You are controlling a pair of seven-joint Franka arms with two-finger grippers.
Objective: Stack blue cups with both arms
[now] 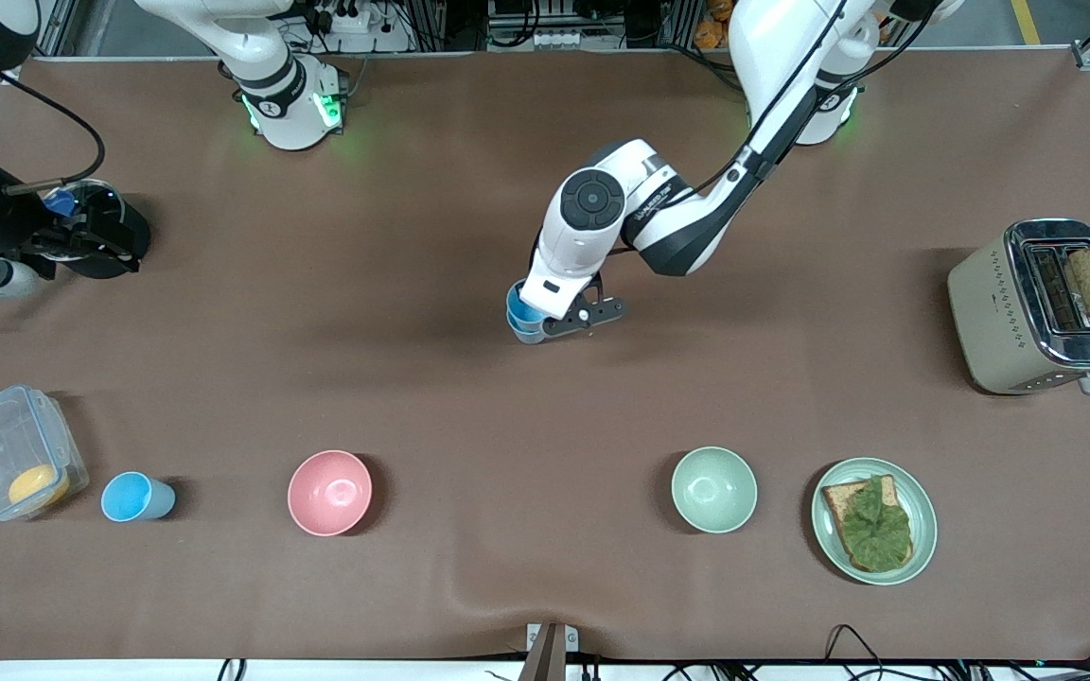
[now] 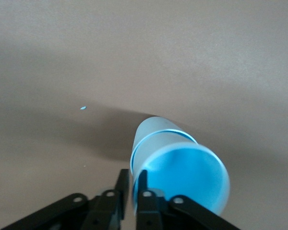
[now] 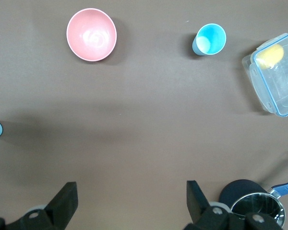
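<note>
Left gripper (image 2: 129, 191) pinches the stacked blue cups (image 1: 523, 317) mid-table (no legible writing); right gripper (image 3: 129, 203) waits, spread wide.

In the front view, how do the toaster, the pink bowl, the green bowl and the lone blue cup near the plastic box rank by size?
Largest to smallest, as they look in the front view:
1. Toaster
2. Pink bowl and green bowl, which look alike, so I won't rank them
3. Lone blue cup

Stacked blue cups (image 1: 524, 320) half hidden under left arm (image 1: 592, 227); right gripper's fingers (image 3: 65, 201) cropped.
</note>
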